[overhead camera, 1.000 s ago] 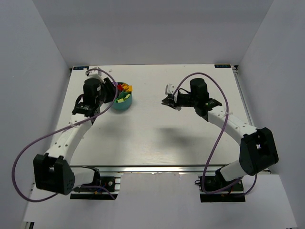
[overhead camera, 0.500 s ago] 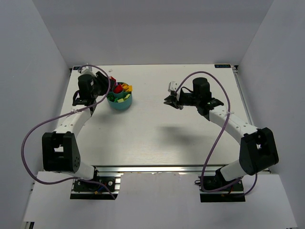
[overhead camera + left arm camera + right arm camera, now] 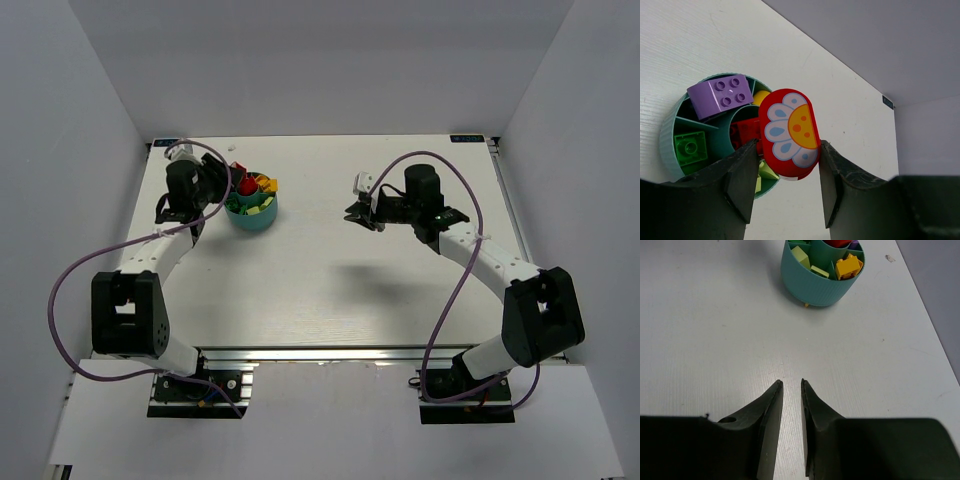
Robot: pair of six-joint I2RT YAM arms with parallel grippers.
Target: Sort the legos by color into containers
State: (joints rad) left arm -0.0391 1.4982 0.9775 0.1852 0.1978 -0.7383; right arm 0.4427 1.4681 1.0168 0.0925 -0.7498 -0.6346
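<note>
The round teal cup (image 3: 255,220) stands at the back left of the table, its compartments holding legos. In the left wrist view a purple brick (image 3: 720,95), a green brick (image 3: 691,148) and a red brick (image 3: 747,131) lie in the cup (image 3: 665,145). My left gripper (image 3: 788,150) is shut on a red oval lego (image 3: 790,131) printed with a flower, held just over the cup's rim (image 3: 246,185). My right gripper (image 3: 790,383) hovers over bare table to the right (image 3: 352,213), open by a narrow gap and holding nothing. The right wrist view shows a yellow brick (image 3: 848,266) in the cup (image 3: 815,287).
A small white scrap (image 3: 889,258) lies on the table behind the cup. Grey walls close in the table at the back and both sides. The left arm's purple cable (image 3: 60,300) loops out past the table's left edge.
The left arm has shifted a little to the left, uncovering more of the cup, with the red flower lego still in its jaws. The right gripper's jaws have parted slightly.
</note>
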